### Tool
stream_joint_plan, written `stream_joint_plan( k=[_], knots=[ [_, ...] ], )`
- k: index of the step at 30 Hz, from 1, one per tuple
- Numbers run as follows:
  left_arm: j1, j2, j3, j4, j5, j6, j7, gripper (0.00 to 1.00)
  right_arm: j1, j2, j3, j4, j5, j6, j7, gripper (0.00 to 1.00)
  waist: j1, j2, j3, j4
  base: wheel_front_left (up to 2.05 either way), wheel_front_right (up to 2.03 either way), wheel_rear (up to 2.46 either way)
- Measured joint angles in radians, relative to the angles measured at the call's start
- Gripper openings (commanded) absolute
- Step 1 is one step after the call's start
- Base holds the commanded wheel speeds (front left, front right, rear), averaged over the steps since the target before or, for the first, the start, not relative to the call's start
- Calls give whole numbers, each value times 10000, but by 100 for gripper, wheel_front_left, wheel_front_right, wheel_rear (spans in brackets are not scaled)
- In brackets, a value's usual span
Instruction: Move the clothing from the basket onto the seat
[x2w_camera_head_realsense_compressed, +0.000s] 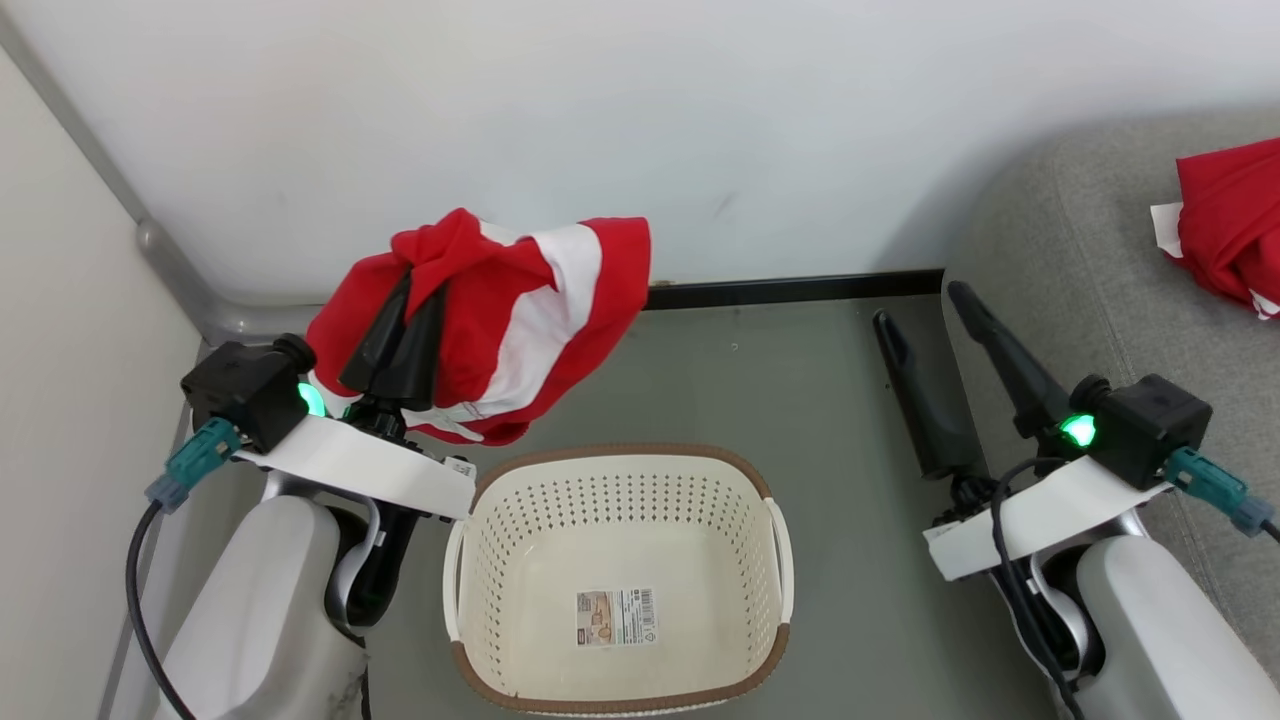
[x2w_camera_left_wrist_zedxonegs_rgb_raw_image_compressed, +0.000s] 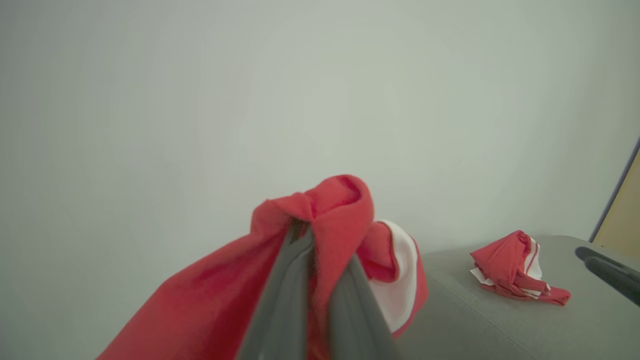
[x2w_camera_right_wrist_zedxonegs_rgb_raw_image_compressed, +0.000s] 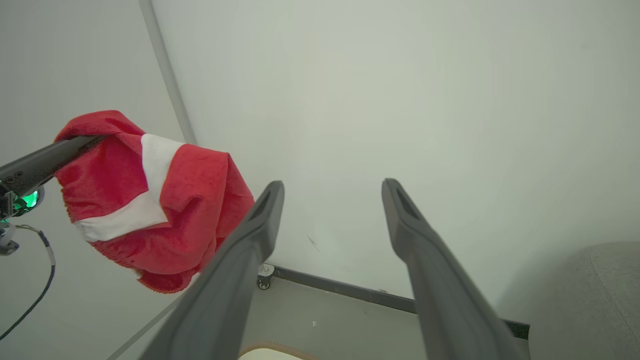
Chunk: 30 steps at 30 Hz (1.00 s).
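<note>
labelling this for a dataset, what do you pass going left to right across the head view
left gripper shut on a red garment, basket, open right gripper, second red garment on the seat

text: none legible | basket (x2w_camera_head_realsense_compressed: 520, 560) sticker (x2w_camera_head_realsense_compressed: 617, 616): barcode (print too small to read)
</note>
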Motion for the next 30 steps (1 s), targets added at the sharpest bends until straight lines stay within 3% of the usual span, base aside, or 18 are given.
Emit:
stream_joint_plan(
  k=[15, 30],
  knots=[
    [-169, -19, -1206, -1241, 280, -2, 796, 0, 404, -546, 2096, -240, 938, 0, 0, 100, 0, 0, -747, -65, 0, 0, 0],
    [-573, -75, -2452, -2290, 270, -6, 1787, 0, 427, -911, 2750, -658, 1409, 0, 0, 100, 0, 0, -1045, -246, 0, 0, 0]
  ],
)
